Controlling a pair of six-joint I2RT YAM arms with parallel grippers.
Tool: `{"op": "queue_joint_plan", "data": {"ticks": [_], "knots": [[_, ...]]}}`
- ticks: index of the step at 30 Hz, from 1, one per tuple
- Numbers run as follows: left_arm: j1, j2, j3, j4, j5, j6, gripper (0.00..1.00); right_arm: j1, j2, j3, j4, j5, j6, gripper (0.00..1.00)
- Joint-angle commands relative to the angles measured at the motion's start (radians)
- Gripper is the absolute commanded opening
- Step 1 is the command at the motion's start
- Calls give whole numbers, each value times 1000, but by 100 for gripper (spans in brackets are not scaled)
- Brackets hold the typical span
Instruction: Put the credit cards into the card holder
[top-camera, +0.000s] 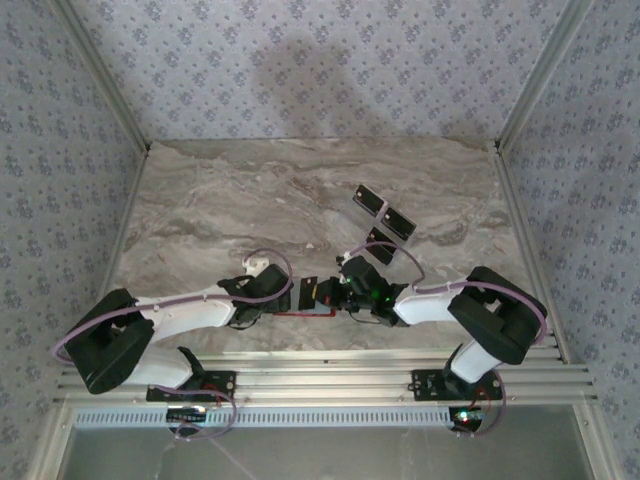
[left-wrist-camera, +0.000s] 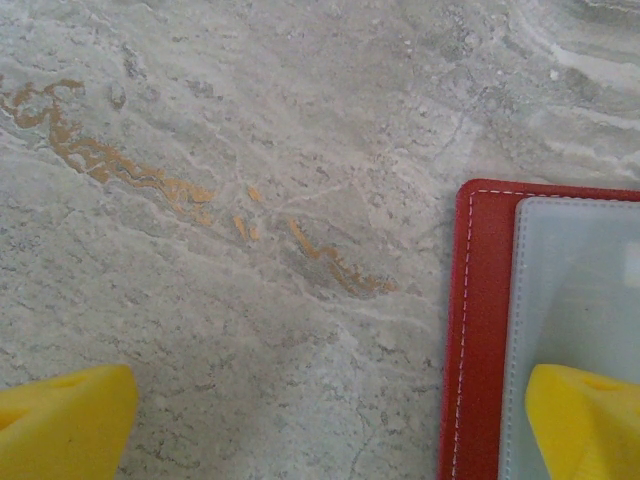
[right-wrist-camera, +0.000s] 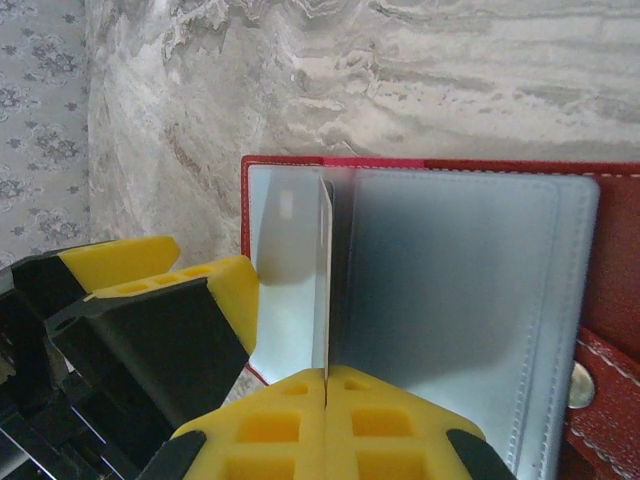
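The left end effector (left-wrist-camera: 325, 420) is spread fully wide and holds nothing. One yellow finger (left-wrist-camera: 585, 425) is over the open red card holder (left-wrist-camera: 476, 330), which lies near the middle of the tabletop's (top-camera: 250, 190) near edge. The right end effector (right-wrist-camera: 326, 385) is clamped on a silvery card (right-wrist-camera: 325, 280) standing on edge over the clear pocket (right-wrist-camera: 450, 300). Three dark cards (top-camera: 398, 222) lie toward the right edge.

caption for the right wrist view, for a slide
Right jaws pinch a thin card edge-on over the open red card holder.
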Motion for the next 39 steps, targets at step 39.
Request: {"op": "queue_joint_plan", "data": {"ticks": [39], "knots": [[-6, -5, -27, -79, -15, -1, 100, 11, 60, -51, 51, -16, 73, 0]]}}
